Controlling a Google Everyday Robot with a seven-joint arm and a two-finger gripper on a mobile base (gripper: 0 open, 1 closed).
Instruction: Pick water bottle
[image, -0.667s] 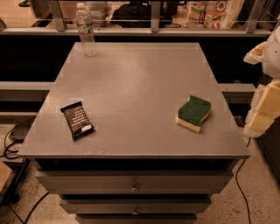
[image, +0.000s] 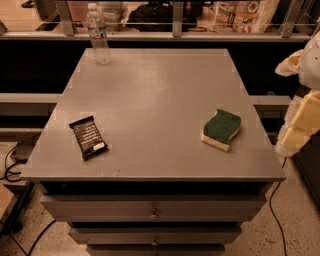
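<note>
The water bottle (image: 98, 34) is small and clear with a white cap and a pale label band. It stands upright at the far left corner of the grey table (image: 150, 100). My gripper (image: 300, 125) hangs at the right edge of the view, beyond the table's right side and level with the sponge. It is far from the bottle and holds nothing that I can see.
A green and yellow sponge (image: 221, 129) lies near the table's right edge. A black snack bar (image: 88, 137) lies near the front left. A rail with bags and boxes (image: 240, 15) runs behind the table. Drawers (image: 152, 214) sit under the tabletop.
</note>
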